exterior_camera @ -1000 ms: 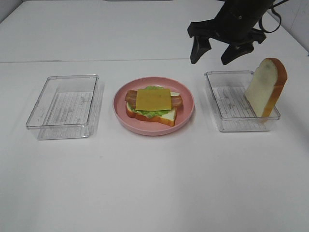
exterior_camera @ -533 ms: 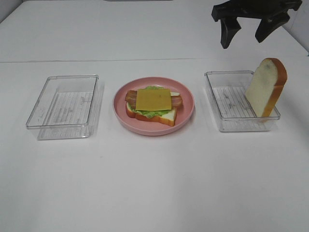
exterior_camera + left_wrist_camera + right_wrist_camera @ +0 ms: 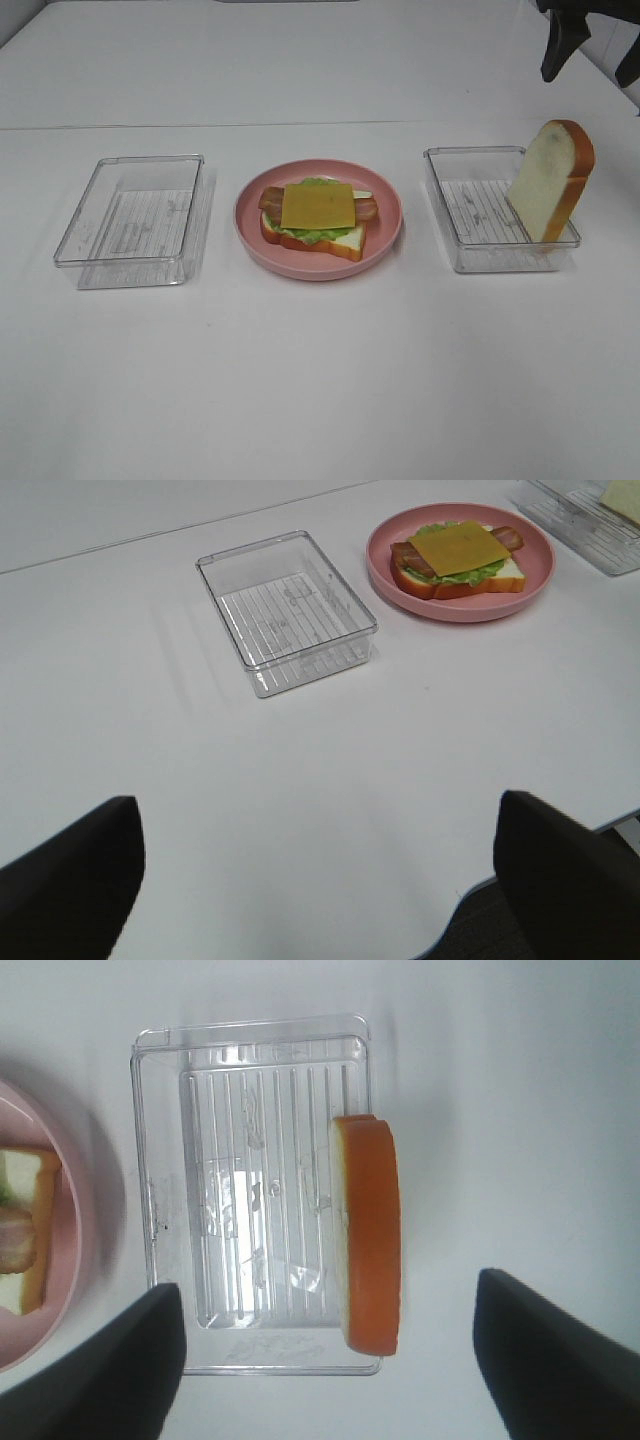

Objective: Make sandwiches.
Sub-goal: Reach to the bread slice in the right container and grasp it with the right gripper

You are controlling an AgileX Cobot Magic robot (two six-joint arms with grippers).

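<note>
Assembly looks most of the way done, judging by how things lie: on the pink plate [image 3: 385,238] sits a partial stack with a bottom bread slice [image 3: 345,243], green lettuce [image 3: 305,234], a brown bacon strip [image 3: 368,208] poking out at both ends, and a yellow cheese square [image 3: 318,205] on top. What is missing is the lid of the sandwich. The second bread slice [image 3: 551,180] leans upright against the far side wall of the right clear tray [image 3: 470,258], untouched and apart from the plate. The left clear tray [image 3: 130,215] holds no food that can be seen. The right gripper [image 3: 330,1350] hangs high above the right tray with its jaws spread wide and nothing between them; in the high view only its dark fingertips show at the upper corner. The left gripper [image 3: 320,870] is likewise wide open and holds nothing, hovering near the table edge well away from the plate. The remaining work, as I judge it, is to grasp the leaning slice and lay it flat on the cheese.
</note>
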